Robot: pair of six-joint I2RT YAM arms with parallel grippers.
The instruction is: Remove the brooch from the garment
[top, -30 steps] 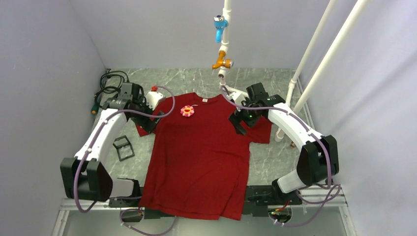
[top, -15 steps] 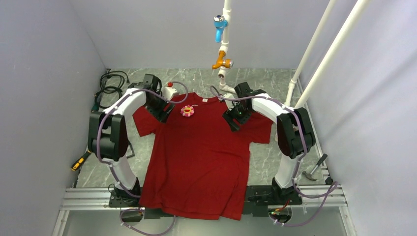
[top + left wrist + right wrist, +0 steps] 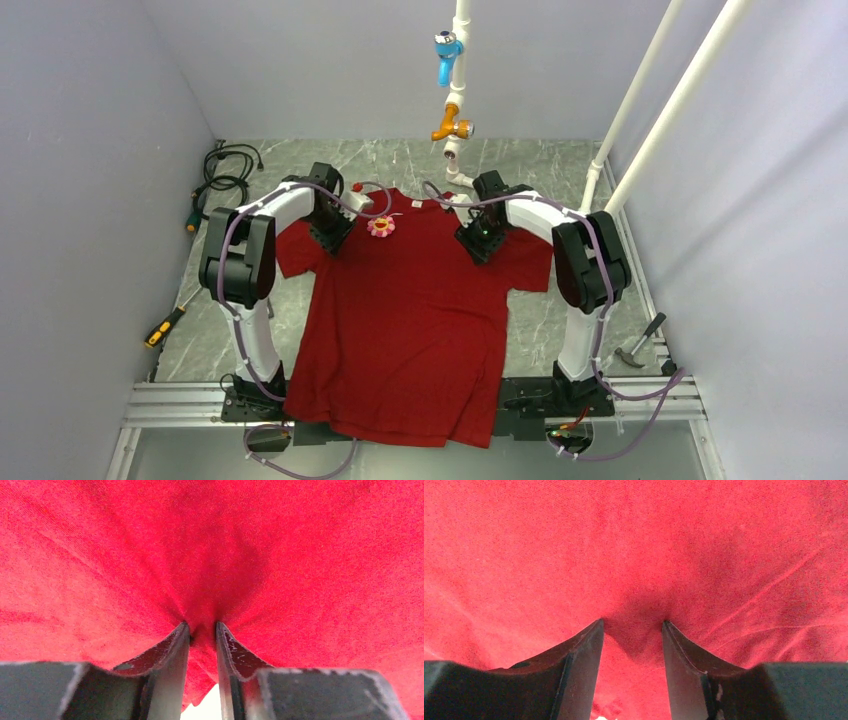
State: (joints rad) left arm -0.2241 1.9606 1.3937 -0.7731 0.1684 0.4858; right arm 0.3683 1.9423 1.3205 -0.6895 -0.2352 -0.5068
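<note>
A: Step in hand?

B: Securing the cloth, by my reading; the garment (image 3: 400,320) lay flat down the middle of the tabletop (image 3: 540,330), collar toward the far edge, hem at the near edge; the brooch (image 3: 380,226), a pink flower, was not yet off; it sat on the chest just left of the collar, between the two tools and nearer the left one.

A: Tools?

B: Left tool (image 3: 202,626): jaws nearly together, a fold of red cloth pinched between the tips, creases running into the nip. Right tool (image 3: 633,622): jaws about half apart, tips pressed into the shoulder cloth, a pucker between them; could not tell whether it had a true hold. Neither touched the brooch.

A: Arm pose?

B: Left arm (image 3: 245,250) and right arm (image 3: 585,260) both stood up from the near edge, elbows high, forearms bent inward and down toward the far edge, wrists tipped onto the cloth.

A: Next move?

B: Likely both tools closing to grip the cloth; a straight pull risks dragging the whole shirt.
</note>
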